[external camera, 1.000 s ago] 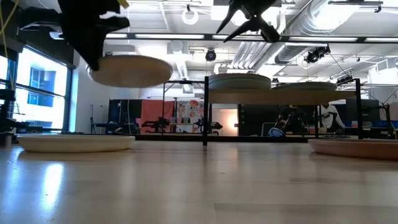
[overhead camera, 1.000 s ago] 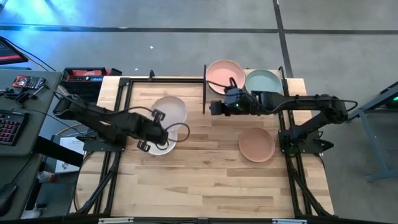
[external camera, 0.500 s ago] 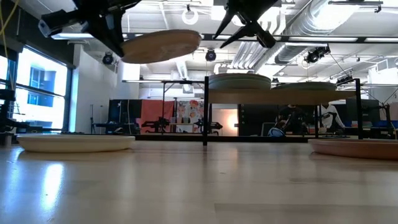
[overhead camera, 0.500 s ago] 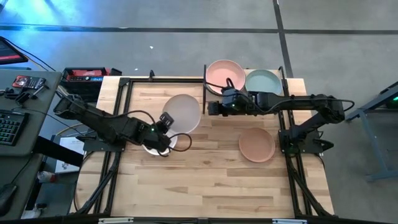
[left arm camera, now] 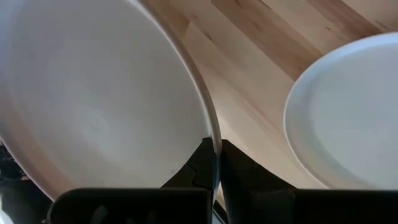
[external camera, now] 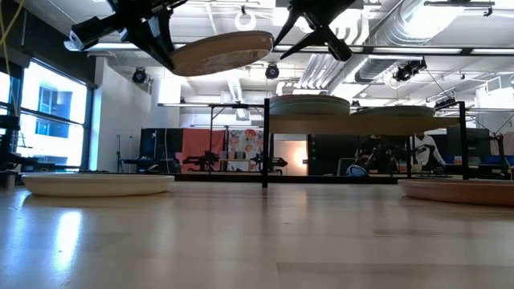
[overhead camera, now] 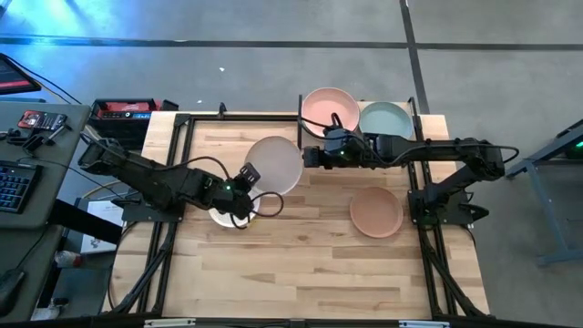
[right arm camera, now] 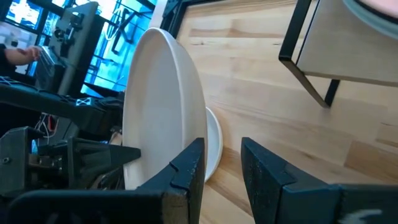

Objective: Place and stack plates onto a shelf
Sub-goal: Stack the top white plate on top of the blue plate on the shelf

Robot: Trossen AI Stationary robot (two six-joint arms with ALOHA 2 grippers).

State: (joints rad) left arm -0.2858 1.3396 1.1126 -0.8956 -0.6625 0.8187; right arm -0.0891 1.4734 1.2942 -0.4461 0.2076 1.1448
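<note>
The left gripper (overhead camera: 246,176) pinches the rim of a cream plate (overhead camera: 275,165) held aloft over the tabletop's middle, offered to the right gripper (overhead camera: 311,157), whose fingers gape narrowly beside the shelf (overhead camera: 410,107). The right should close firmly before the left lets go.

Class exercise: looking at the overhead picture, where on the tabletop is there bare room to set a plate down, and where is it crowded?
Bare: the wood nearest the camera, below the white plate and brown plate, and between them. Crowded: the shelf with pink plate and grey-green plate, both hands nearby.
</note>
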